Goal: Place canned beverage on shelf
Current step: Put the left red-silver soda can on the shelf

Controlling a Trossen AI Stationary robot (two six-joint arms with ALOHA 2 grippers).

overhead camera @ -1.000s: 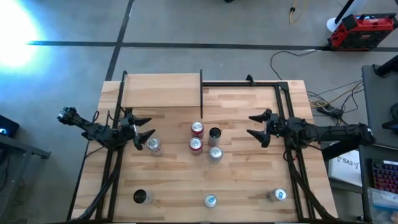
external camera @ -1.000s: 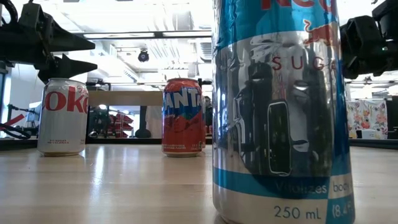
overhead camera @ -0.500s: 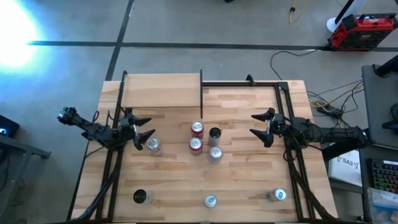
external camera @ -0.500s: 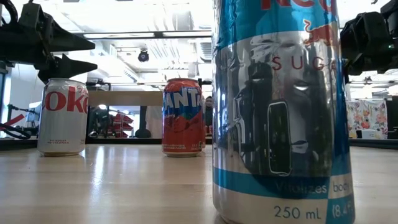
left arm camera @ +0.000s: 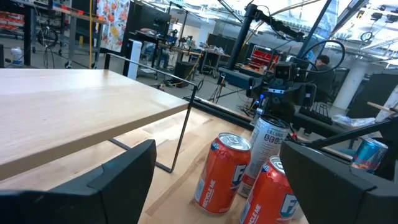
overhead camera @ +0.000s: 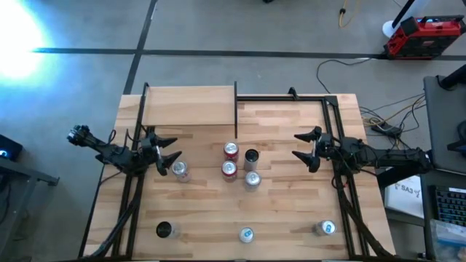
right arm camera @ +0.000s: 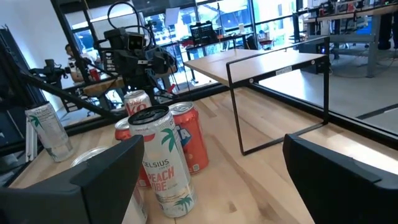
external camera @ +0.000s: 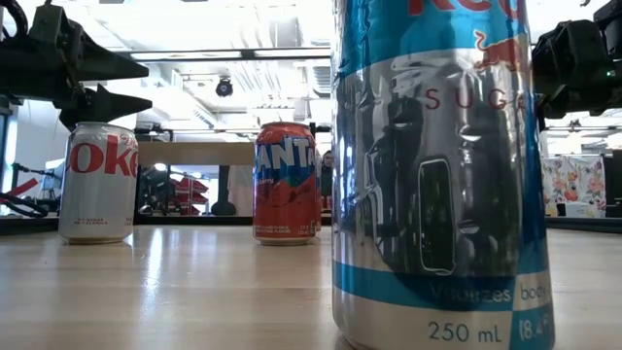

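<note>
Shelf (overhead camera: 188,106): pale wood board on a thin black frame, raised over the far left part of the surface (overhead camera: 291,211); nothing on it.
Cans, centre: cluster of four mid-surface, two red-topped Fanta cans (overhead camera: 230,151) one behind the other, a dark-topped Celsius can (overhead camera: 251,156) and a silver-topped can (overhead camera: 253,180) just beside them.
Cans, near edge: three more well apart along the front, among them the blue Red Bull can (external camera: 437,175) that fills the low view.
Coke can (overhead camera: 179,169): upright, just beside the left gripper, between it and the cluster.
Left gripper (overhead camera: 166,149): spread wide, empty, hovering at can-top height on the left side, near the shelf's front edge.
Right gripper (overhead camera: 304,148): spread wide, empty, off to the right of the cluster, pointing toward it.
Task state: no can held yet, by the look of it; picking not begun.
Risk, crowding: cluster packed tight, so reaching for an inner can could knock a neighbour over.
Risk, shelf frame: black upright (overhead camera: 236,109) close to the path; lifted can could clip the board's edge if carried too low.
Risk, grip: smooth round cans likely to slip or tip if pinched off-centre.
</note>
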